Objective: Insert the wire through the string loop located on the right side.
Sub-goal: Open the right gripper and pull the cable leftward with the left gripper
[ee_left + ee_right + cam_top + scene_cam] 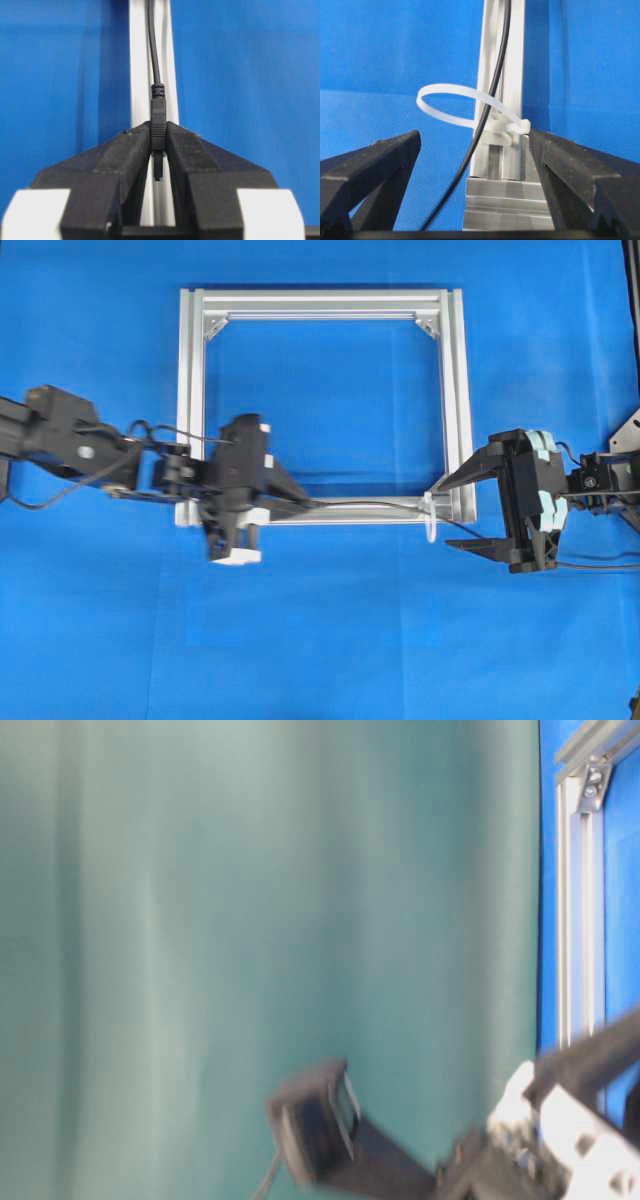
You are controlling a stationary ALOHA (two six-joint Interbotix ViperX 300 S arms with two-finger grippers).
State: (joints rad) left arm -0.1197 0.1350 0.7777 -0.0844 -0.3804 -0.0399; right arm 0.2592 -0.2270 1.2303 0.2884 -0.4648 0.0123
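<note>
The wire is thin and black and lies along the silver frame's near bar. My left gripper is shut on its ribbed plug, and the plug's tip pokes back between the fingers. From there the wire runs along the bar away from that gripper. The string loop, a whitish band, stands at the bar's right end. The wire appears to pass through it and trails on toward the right arm. My right gripper is wide open, one finger on each side of the loop, and holds nothing.
The square aluminium frame lies flat on blue cloth, with triangular brackets in its far corners. Thicker black arm cables hang by the left arm and the right arm. The table-level view is mostly a blurred teal curtain.
</note>
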